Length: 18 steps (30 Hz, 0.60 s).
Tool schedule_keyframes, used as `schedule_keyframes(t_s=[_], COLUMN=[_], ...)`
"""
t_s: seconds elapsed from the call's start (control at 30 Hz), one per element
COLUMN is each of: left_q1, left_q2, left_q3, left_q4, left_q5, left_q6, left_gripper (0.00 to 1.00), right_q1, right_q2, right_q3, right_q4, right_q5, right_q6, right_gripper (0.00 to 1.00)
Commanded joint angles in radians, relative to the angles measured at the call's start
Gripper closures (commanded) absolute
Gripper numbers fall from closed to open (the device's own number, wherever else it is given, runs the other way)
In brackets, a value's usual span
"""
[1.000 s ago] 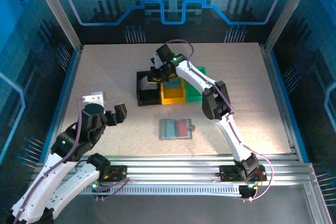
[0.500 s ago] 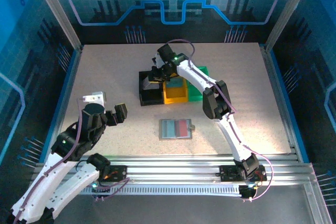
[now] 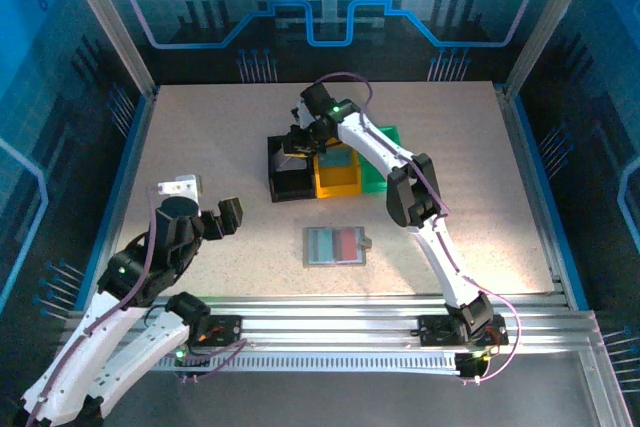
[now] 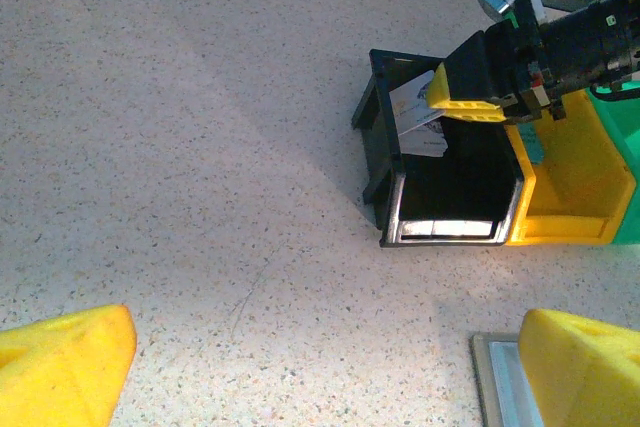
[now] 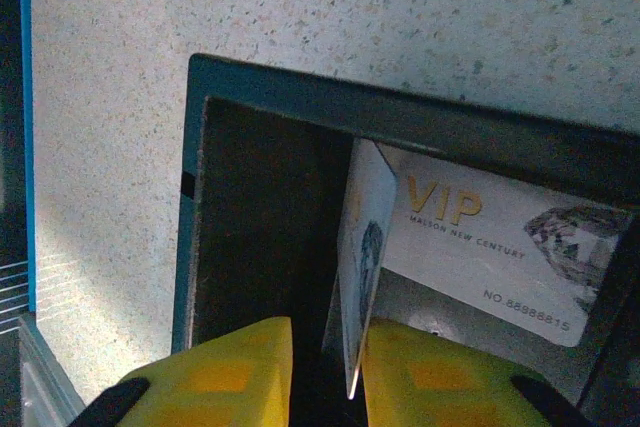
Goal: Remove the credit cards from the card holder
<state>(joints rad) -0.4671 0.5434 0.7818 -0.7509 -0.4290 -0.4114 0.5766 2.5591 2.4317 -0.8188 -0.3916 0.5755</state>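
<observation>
R hand [image 5: 328,337]: fingers slightly apart over black bin [image 5: 260,207]. Credit card [image 5: 355,267] stands on edge betw. them, gap at one pad. 2nd card [image 5: 490,247] lies in bin. L hand [image 4: 325,337]: fingers wide apart above worktop [image 4: 150,147]. Card holder [image 3: 335,245]: open, flat, worktop ctr.

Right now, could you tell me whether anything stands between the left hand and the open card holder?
Nothing visible does. The left hand hangs open above the table, and the card holder lies open to its right with just tabletop between. The black bin and the right hand sit farther back.
</observation>
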Motion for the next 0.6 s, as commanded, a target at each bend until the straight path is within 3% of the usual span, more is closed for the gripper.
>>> schedule_keyframes(t_s=[0.0, 0.4, 0.57], left_q1=[0.008, 0.008, 0.008], left_q2=[0.003, 0.003, 0.004], left_q3=[-0.01, -0.01, -0.012], left_q4=[0.018, 0.018, 0.019], left_q5=[0.01, 0.009, 0.012], left_q6=[0.02, 0.02, 0.017], left_gripper=[0.01, 0.01, 0.01], right_q1=[-0.023, -0.039, -0.048], right_q2=[-0.013, -0.025, -0.104], right_q3=[0.043, 0.146, 0.163], right_q4=[-0.058, -0.12, -0.139], right_q5=[0.034, 0.053, 0.051], right_q6=[-0.02, -0.04, -0.051], right_gripper=[0.73, 0.67, 0.65])
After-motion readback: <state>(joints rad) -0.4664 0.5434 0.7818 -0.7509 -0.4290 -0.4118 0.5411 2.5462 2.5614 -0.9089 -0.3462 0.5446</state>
